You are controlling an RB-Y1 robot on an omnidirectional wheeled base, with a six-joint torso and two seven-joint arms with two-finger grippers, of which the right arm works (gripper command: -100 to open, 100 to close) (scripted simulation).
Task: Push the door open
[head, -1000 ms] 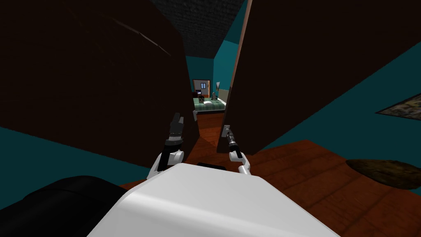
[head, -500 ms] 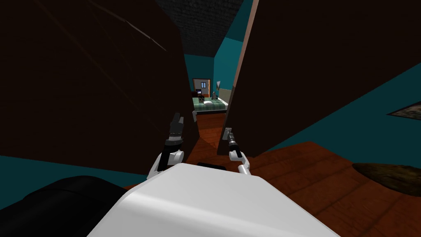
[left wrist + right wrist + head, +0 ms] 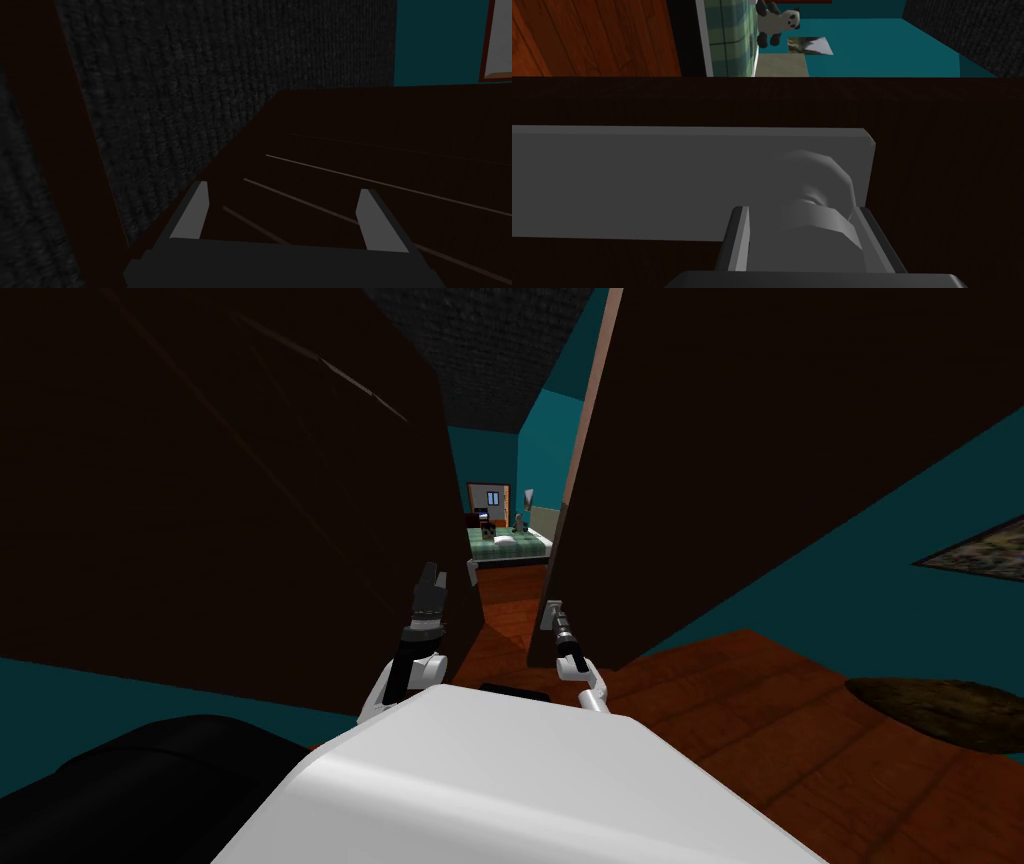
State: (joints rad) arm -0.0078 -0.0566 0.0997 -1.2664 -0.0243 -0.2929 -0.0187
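Right claw (image 3: 802,212) pinching grey knob (image 3: 814,175) on dark door (image 3: 760,468). Door standing ajar, far bed (image 3: 510,545) showing through gap. Wider push remaining, I judge. Left claw (image 3: 284,189) hanging spread.

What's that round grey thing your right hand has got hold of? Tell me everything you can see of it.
It is a door knob: plain matte grey and round with faceted sides, its material not clear. It sticks out from a flat grey plate fixed on the dark brown door, near the door's free edge. The right gripper is closed on it, its two fingers pressing opposite sides. Nothing else touches it.
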